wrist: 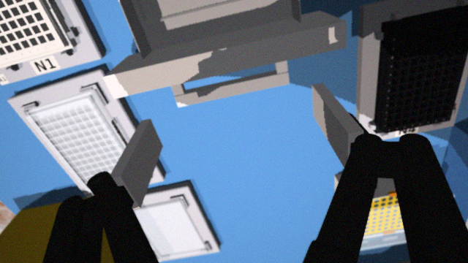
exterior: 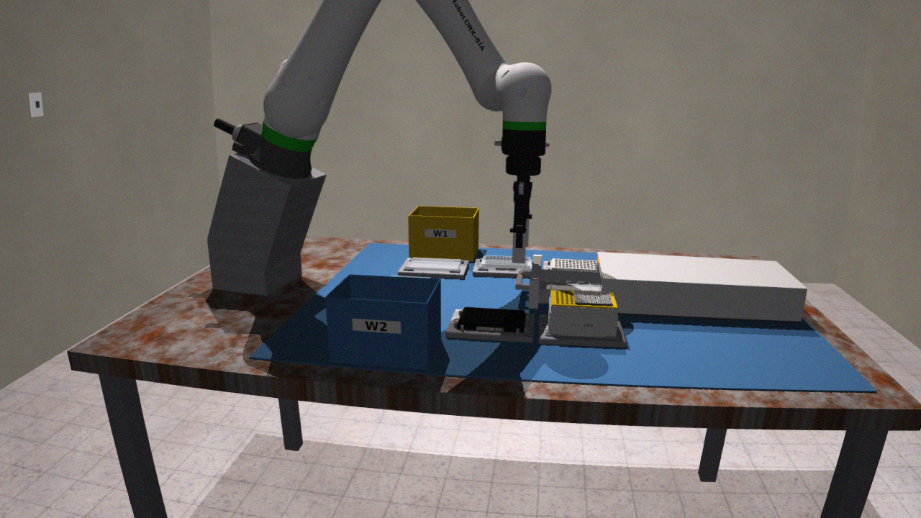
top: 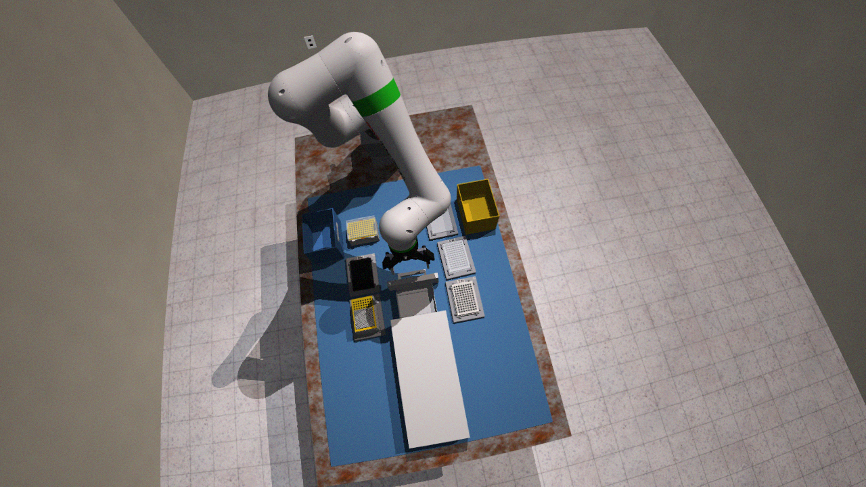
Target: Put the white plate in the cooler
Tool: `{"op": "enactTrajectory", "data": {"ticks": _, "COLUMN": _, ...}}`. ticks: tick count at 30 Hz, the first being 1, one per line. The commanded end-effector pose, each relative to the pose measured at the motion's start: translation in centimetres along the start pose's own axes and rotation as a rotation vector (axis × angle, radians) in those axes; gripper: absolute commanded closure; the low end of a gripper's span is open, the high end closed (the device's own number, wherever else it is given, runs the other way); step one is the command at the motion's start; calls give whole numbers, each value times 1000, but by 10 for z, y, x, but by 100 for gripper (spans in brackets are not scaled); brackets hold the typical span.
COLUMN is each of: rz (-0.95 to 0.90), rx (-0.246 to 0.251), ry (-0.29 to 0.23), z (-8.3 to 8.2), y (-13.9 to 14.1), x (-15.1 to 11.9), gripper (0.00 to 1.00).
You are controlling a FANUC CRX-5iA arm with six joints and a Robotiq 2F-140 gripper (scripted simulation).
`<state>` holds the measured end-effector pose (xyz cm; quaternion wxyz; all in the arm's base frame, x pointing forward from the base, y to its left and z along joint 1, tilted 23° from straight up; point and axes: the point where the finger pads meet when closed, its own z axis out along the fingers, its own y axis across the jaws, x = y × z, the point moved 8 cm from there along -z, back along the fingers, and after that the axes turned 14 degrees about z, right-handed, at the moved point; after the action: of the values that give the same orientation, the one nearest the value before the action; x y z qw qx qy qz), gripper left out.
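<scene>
The gripper (wrist: 241, 146) hangs over the blue mat (wrist: 238, 153), fingers spread wide with nothing between them, just short of the drawer's bar handle (wrist: 234, 85). The drawer (top: 413, 299) stands open from the cooler (top: 429, 375). The white plate (top: 465, 298) sits in nest N1 (top: 455, 318), beside the drawer.

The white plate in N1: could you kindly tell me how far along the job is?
Done: the drawer stands partly out of the cooler. In hand: nothing; the open gripper hangs by the handle. Left: the plate sits in N1; placing it and shutting the drawer remain.
</scene>
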<state>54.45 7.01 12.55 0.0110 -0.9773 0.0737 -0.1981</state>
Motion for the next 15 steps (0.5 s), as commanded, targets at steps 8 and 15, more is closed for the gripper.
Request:
{"op": "enactTrajectory", "data": {"ticks": 8, "rz": 0, "rx": 0, "ry": 0, "z": 10, "y": 0, "x": 0, "gripper": 13}}
{"op": "enactTrajectory", "data": {"ticks": 15, "rz": 0, "rx": 0, "ry": 0, "z": 19, "y": 0, "x": 0, "gripper": 13}}
